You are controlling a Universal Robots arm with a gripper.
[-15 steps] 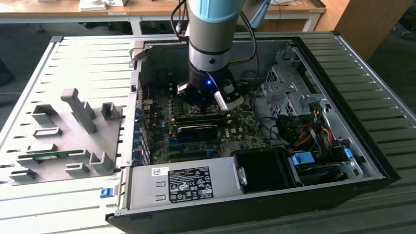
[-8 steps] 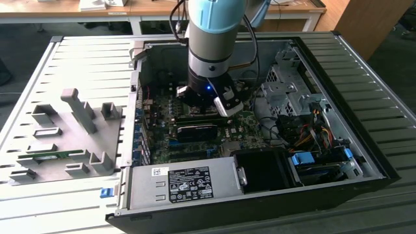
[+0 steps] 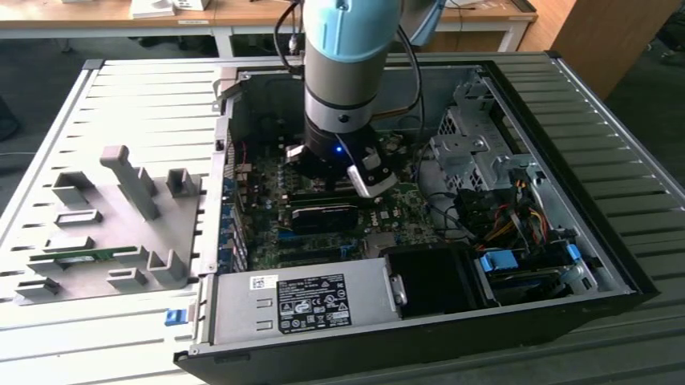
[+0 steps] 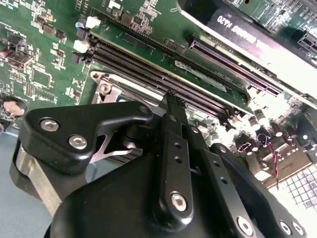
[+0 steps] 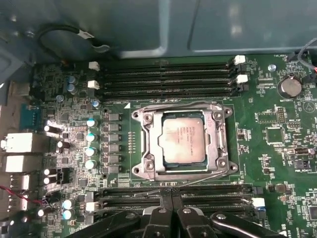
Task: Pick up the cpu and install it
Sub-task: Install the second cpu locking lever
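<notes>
Hand (image 5: 171, 218) hovers over the memory slots beside the cpu (image 5: 184, 141), its black fingers drawn close together and holding nothing. That thin, stiff, light chip lies flat in the metal-framed socket (image 5: 146, 144) on the motherboard (image 5: 277, 134) (fragile underneath, I judge; grip opposite edges).

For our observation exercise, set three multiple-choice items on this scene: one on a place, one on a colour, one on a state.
1. Where does the cpu lie?
A in the socket on the motherboard
B on a desk
C on the floor

2. The motherboard is:
A red
B green
C white

3. The computer case is:
A shut
B open, its inside exposed
C upside down

Answers: A, the first wrist view shows it framed by the socket; B, the board is green in both wrist views; B, the exterior view looks straight into it.
</notes>
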